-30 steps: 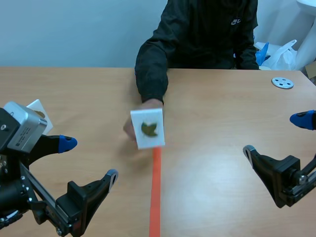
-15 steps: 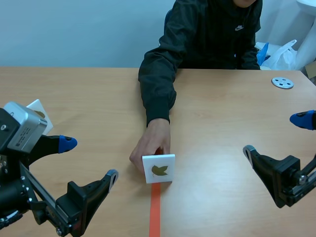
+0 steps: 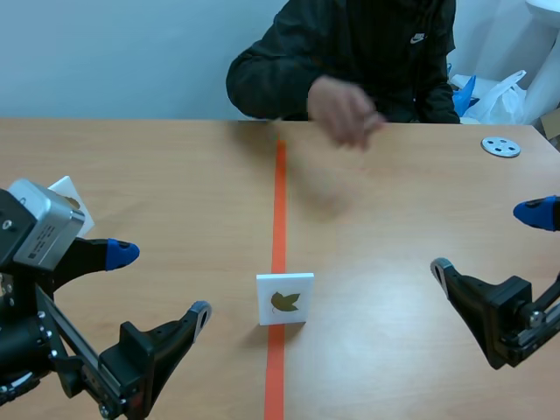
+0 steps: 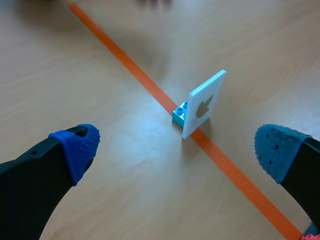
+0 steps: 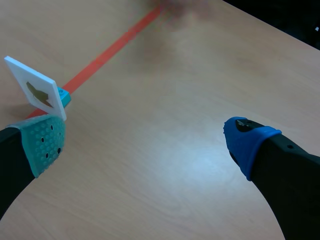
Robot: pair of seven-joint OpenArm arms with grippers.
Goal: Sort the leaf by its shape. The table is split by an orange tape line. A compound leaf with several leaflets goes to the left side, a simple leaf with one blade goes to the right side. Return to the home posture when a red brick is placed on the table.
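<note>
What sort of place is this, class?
Probably a robotics test lab: a wooden table split by an orange tape line, the black left gripper and right gripper, a white leaf card.

person's hand [image 3: 343, 109] let go and withdrawn, leaf card [image 3: 284, 298] left standing alone

Both arms [image 3: 39, 346] [image 3: 507, 319] low, jaws apart

The left gripper [image 4: 176, 147] hangs over the wooden surface [image 4: 100, 200] with its fingers spread wide, blue dotted pads [image 4: 77, 150] showing. Ahead of it, a white card [image 4: 210, 87] stands upright on the orange tape line [image 4: 125, 62], propped on a small teal brick [image 4: 179, 114]. The card shows one olive-brown leaf [image 4: 204, 107].
</note>
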